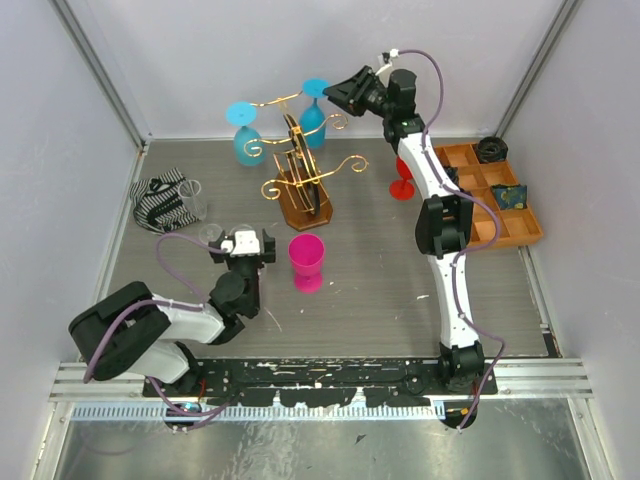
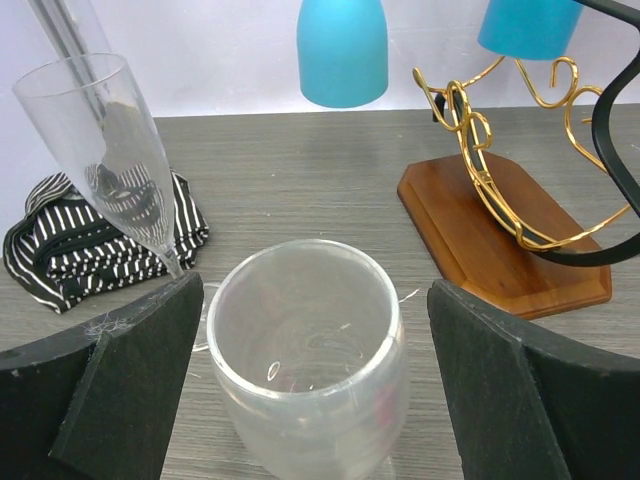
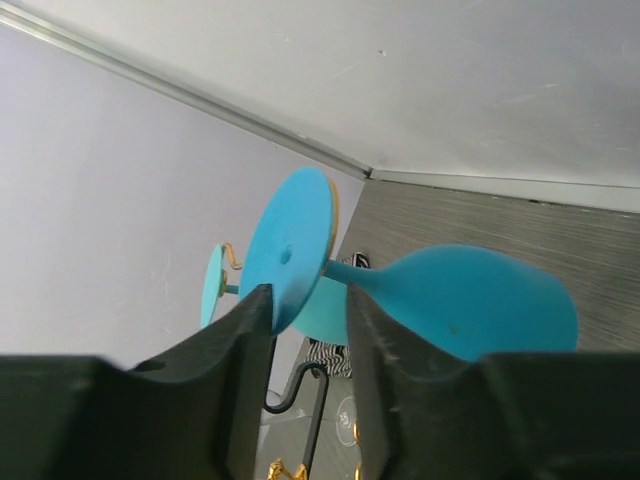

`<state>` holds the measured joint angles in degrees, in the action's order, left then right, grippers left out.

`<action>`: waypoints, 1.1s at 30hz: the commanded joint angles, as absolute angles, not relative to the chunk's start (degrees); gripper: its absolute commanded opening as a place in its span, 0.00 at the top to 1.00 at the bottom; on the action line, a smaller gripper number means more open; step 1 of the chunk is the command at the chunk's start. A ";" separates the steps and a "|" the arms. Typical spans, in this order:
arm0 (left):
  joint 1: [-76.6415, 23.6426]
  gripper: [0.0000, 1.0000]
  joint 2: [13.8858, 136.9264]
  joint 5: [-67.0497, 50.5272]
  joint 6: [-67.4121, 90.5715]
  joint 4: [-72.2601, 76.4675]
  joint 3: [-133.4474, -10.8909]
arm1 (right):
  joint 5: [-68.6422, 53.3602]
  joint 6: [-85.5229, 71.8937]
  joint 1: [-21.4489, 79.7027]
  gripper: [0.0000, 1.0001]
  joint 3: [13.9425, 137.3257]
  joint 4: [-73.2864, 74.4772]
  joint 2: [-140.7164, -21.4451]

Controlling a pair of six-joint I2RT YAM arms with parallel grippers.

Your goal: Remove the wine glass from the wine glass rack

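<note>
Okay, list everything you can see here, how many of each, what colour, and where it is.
wine glasses: two, blue, hanging bowl-down on the rack
wine glass rack: one, gold wire on brown wooden base, back centre
cup: one, pink, in front of the rack
stemmed glass: one, red, right of the rack, partly behind the right arm
tray: one, orange, far right
cloth: one, black-and-white striped, left
flute: one, clear, by the cloth
tumbler: one, clear, between the left fingers
left fingers: two, black, wide apart
right fingers: two, black, at the right glass's foot
</note>
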<state>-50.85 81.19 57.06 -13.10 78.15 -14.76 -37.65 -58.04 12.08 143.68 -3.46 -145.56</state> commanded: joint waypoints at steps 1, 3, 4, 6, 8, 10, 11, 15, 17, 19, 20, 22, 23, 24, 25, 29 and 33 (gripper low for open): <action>-52.01 0.00 80.24 59.36 -12.74 81.91 -14.40 | -38.64 -59.62 12.27 0.64 145.92 -8.91 -143.84; -52.48 0.00 80.14 59.69 -12.88 81.91 -14.41 | -38.67 -59.87 12.22 0.74 145.79 -8.99 -143.67; -52.67 0.00 80.11 59.83 -13.10 81.91 -14.40 | -38.67 -59.91 12.22 0.80 145.48 -8.97 -143.51; -53.05 0.00 79.94 59.97 -13.46 81.91 -14.41 | -38.67 -60.09 12.14 0.89 144.57 -9.29 -143.05; -53.25 0.00 79.62 60.12 -13.86 81.91 -14.41 | -38.76 -60.62 11.97 0.98 143.78 -10.01 -142.74; -53.53 0.00 79.19 60.11 -14.05 81.79 -14.40 | -38.84 -61.38 11.91 1.00 143.74 -10.77 -142.91; -53.75 0.00 78.76 60.12 -14.06 81.58 -14.46 | -38.92 -61.90 11.94 1.00 143.71 -11.37 -142.98; -54.31 0.01 77.40 60.20 -13.99 80.47 -14.74 | -38.61 -63.13 11.80 1.00 143.71 -12.88 -142.83; -54.47 0.01 76.67 60.13 -13.97 79.69 -14.85 | -38.58 -63.64 11.77 1.00 143.70 -13.38 -142.67; -54.59 0.01 75.81 60.07 -14.13 79.36 -14.94 | -38.41 -63.98 11.57 1.00 143.53 -14.07 -142.06; -54.70 0.01 75.32 60.03 -14.15 79.02 -14.98 | -38.30 -64.25 11.40 1.00 141.88 -14.67 -141.57; -54.79 0.01 74.14 59.91 -14.32 78.08 -15.20 | -37.71 -64.35 11.08 1.00 140.75 -15.07 -140.59; -54.81 0.01 73.36 59.85 -14.25 77.34 -15.30 | -37.35 -64.32 10.92 1.00 140.72 -15.08 -140.42; -54.76 0.01 73.23 59.66 -14.13 76.16 -15.49 | -36.95 -64.37 10.74 1.00 140.74 -15.04 -140.37; -54.76 0.01 71.26 59.53 -13.96 75.33 -15.61 | -36.47 -64.34 10.58 1.00 140.78 -14.99 -140.36; -54.77 0.01 68.84 59.09 -12.51 72.22 -16.05 | -35.32 -64.49 10.34 1.00 142.55 -14.81 -141.01; -54.78 0.01 67.95 58.97 -12.04 71.15 -16.09 | -33.73 -64.20 10.37 1.00 142.56 -16.41 -141.45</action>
